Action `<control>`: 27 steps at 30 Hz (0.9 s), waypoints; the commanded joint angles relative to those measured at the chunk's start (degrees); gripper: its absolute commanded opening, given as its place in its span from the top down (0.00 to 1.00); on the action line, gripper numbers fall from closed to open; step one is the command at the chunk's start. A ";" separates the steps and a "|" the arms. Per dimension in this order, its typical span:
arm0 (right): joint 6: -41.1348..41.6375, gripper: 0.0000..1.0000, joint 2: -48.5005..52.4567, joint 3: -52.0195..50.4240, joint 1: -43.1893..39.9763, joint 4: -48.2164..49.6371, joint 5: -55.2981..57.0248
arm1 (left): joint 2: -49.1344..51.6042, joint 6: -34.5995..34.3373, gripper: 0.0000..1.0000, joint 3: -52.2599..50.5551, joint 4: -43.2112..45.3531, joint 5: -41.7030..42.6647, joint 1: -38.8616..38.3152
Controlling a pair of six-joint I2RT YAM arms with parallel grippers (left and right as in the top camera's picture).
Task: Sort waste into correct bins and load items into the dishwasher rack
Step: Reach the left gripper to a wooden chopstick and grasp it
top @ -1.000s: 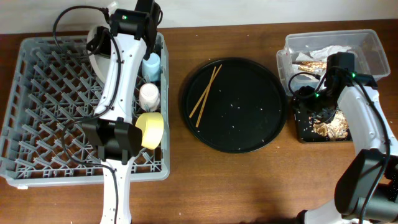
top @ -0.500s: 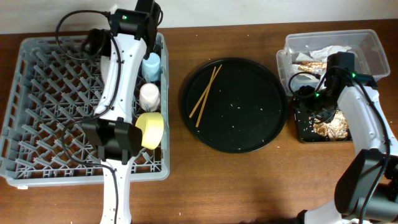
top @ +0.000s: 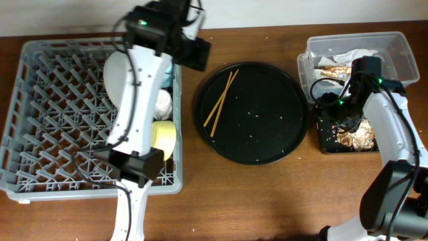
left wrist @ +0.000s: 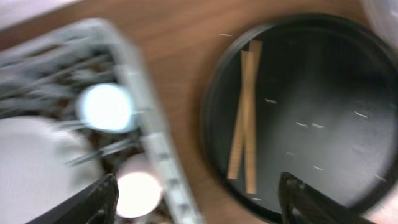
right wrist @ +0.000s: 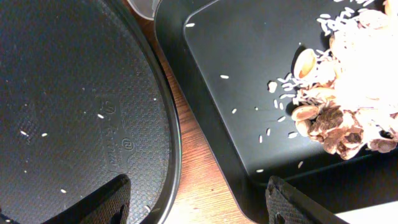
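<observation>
My left gripper (top: 195, 53) (left wrist: 199, 202) hangs open and empty over the right wall of the grey dishwasher rack (top: 27, 53), close to the round black tray (top: 267, 134). The wooden chopsticks (top: 221, 100) (left wrist: 244, 124) lie on that tray. In the rack stand the white plate (top: 115, 73), the light-blue cup (left wrist: 106, 107), the pink cup (top: 160, 102) and the yellow bowl (top: 162, 139). My right gripper (top: 334, 107) (right wrist: 199, 199) is open and empty above the gap between the round tray and the shallow black tray (right wrist: 249, 93), which holds food scraps (right wrist: 348, 112).
The clear tub (top: 394, 47) at the back right holds white napkins (top: 354, 55) and gold wrappers (top: 331, 67). Bare wooden table (top: 267, 201) runs along the front. The left wrist view is blurred by motion.
The left gripper has opened and let go of the white plate, which now stands in the rack. The left arm has swung right toward the round tray. The right arm has not moved.
</observation>
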 commanded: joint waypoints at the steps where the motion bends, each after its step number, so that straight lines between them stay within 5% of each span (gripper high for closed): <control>1: -0.55 0.29 -1.07 -0.11 -0.13 -0.22 0.48 | 2.51 0.76 0.29 -5.35 1.57 5.86 -5.14; 4: -0.55 0.29 -1.07 -0.11 -0.13 -1.14 0.50 | 6.56 -4.44 0.34 -10.12 4.31 3.76 -7.58; 11: -0.55 0.29 -1.07 -0.11 -0.13 -2.10 0.48 | 17.40 -4.72 0.36 -13.38 8.13 3.78 -8.52; 20: -0.52 0.29 -1.07 -0.11 -0.13 -3.04 0.48 | 23.37 -4.70 0.51 -13.40 9.18 3.76 -8.63; 25: -0.52 0.29 -1.07 -0.11 -0.13 -3.02 0.50 | 24.96 -4.68 0.77 -13.40 9.18 3.76 -9.53; 27: -0.52 0.29 -1.07 -0.11 -0.13 -2.99 0.50 | 24.96 -4.68 0.77 -13.38 9.35 3.78 -9.66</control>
